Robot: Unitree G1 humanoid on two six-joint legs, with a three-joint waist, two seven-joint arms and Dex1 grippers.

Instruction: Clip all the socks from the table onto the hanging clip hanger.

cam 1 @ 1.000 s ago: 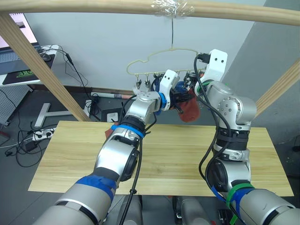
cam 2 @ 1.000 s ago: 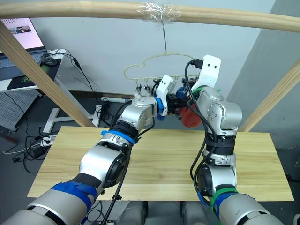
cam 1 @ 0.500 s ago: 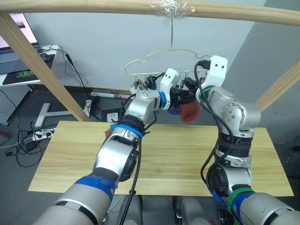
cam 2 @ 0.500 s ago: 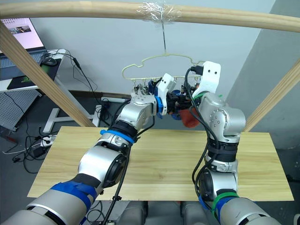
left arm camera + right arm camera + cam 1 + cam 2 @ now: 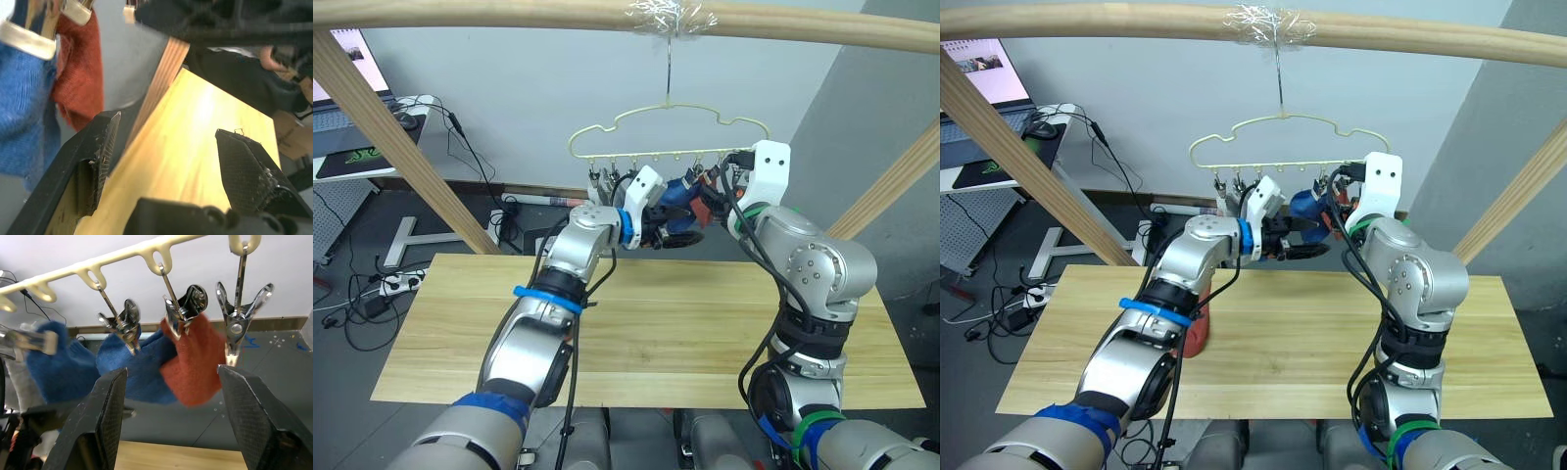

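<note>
Socks already on the clip hanger [image 5: 1278, 137]: two blue socks [image 5: 129, 364] and one rust-red sock [image 5: 193, 360] hang from its silver clips, with one clip [image 5: 239, 318] beside the red sock still free. Left pincer [image 5: 166, 161] has its fingers apart and empty, just below the row; right pincer [image 5: 178, 421] likewise stands apart, holding nothing. Another rust-red sock [image 5: 1197, 336] lies on the table [image 5: 1302, 333] near the left arm. Next move, by judgement: lower an arm to this sock, grasp it, then raise it to the free clip.
</note>
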